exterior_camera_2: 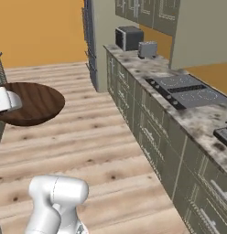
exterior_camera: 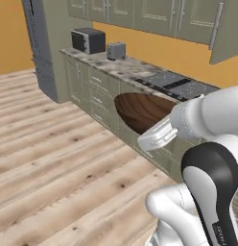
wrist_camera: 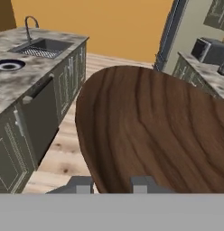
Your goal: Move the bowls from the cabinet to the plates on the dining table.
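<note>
Gripper [wrist_camera: 109, 184] is pinching the rim of the wooden bowl [exterior_camera: 140, 111], carrying it above the floor; stiff and light, it's looking prone to tilt, held at one edge.

three views set around the arm, all facing a kitchen run.
the left base view is taken from behind the arm, looking forward and down along the counter [exterior_camera: 125, 65] toward the microwave [exterior_camera: 88, 40] and toaster [exterior_camera: 116, 50]; the same counter [exterior_camera_2: 179, 87], microwave [exterior_camera_2: 129, 38] and toaster [exterior_camera_2: 147, 49] are shared by the right base view, seen from the other side. the hand view is set very near the bowl [wrist_camera: 154, 131], looking past it to a sink [wrist_camera: 44, 46].
</note>
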Controlling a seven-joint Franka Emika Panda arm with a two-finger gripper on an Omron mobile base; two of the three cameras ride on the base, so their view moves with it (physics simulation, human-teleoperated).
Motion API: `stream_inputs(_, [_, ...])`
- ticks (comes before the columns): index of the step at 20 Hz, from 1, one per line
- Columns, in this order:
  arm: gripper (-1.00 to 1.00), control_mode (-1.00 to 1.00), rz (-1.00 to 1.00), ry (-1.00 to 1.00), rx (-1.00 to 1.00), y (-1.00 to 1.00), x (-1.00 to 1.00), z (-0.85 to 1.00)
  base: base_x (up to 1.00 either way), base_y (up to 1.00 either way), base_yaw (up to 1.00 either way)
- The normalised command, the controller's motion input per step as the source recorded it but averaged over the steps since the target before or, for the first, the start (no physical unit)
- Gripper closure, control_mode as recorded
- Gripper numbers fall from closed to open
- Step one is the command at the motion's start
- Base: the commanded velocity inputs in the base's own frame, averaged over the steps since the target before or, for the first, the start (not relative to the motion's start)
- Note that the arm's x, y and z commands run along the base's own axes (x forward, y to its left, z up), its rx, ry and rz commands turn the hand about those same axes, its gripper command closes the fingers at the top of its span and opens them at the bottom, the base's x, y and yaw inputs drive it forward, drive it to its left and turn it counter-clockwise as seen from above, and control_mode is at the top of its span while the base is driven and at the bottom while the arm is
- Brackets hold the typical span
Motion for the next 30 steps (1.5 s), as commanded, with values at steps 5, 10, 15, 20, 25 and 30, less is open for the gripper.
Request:
stream_inputs(5, [1.0,1.0,0.0,0.0,0.0,0.0,0.0,0.0,0.82,-0.02,0.22])
stream_inputs(10, [1.0,1.0,0.0,0.0,0.0,0.0,0.0,0.0,1.0,0.0,0.09])
stream_inputs(15, [1.0,1.0,0.0,0.0,0.0,0.0,0.0,0.0,1.0,0.0,0.09])
stream_inputs(20, [1.0,1.0,0.0,0.0,0.0,0.0,0.0,0.0,1.0,0.0,0.07])
stream_inputs(25, [1.0,1.0,0.0,0.0,0.0,0.0,0.0,0.0,1.0,0.0,0.1])
stream_inputs(30, [1.0,1.0,0.0,0.0,0.0,0.0,0.0,0.0,1.0,0.0,0.12])
